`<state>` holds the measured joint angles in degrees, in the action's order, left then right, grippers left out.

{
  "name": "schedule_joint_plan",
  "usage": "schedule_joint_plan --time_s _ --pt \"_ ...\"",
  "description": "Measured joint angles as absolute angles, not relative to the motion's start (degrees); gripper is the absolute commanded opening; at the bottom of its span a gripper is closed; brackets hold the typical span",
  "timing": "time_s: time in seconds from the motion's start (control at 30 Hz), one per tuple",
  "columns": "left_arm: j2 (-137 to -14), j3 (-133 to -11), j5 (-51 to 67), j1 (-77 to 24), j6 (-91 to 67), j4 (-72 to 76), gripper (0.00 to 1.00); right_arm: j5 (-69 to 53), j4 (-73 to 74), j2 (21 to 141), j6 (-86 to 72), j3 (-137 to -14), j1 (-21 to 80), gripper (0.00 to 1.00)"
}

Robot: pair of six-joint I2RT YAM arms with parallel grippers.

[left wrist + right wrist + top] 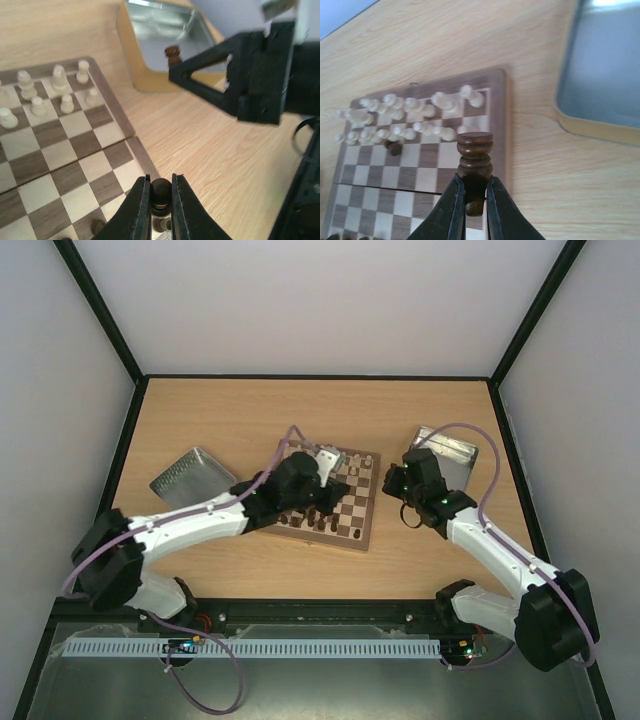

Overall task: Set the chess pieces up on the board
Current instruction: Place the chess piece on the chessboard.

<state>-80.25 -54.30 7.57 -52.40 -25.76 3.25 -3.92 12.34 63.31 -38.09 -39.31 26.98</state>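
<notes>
Risk: left end effector (160,184) clamped on dark pawn (161,191) at board (50,155) edge, right end effector (475,181) clamped low on dark piece (475,150) held near board side, so the close arms could clash, or a piece tips on release.

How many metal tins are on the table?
2: the left tin lies left of the board; the right tin lies right of it, partly behind the right arm. No others show.
</notes>
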Motion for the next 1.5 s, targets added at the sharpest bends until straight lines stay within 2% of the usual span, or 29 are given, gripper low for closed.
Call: schedule_joint_plan --time_s 0.23,0.47,0.9,1.5 --pt "-91.64 -60.34 -0.51 -57.95 -22.09 -3.70 0.04 -3.99 14.02 60.77 -43.57 -35.66 23.94 0.09" --pt "-96.99 -63.94 -5.37 -60.93 -20.53 -7.90 0.04 -4.21 14.02 60.23 -44.23 -35.05 23.64 0.09" --pt "-104.01 -69.89 -6.22 -61.28 -16.64 -12.78 0.05 -5.23 13.85 60.64 -44.18 -34.76 23.64 0.09" --pt "-106.06 -70.19 -6.04 -60.60 -16.71 -15.79 0.07 -5.34 13.85 60.86 -44.12 -34.76 23.62 0.10"
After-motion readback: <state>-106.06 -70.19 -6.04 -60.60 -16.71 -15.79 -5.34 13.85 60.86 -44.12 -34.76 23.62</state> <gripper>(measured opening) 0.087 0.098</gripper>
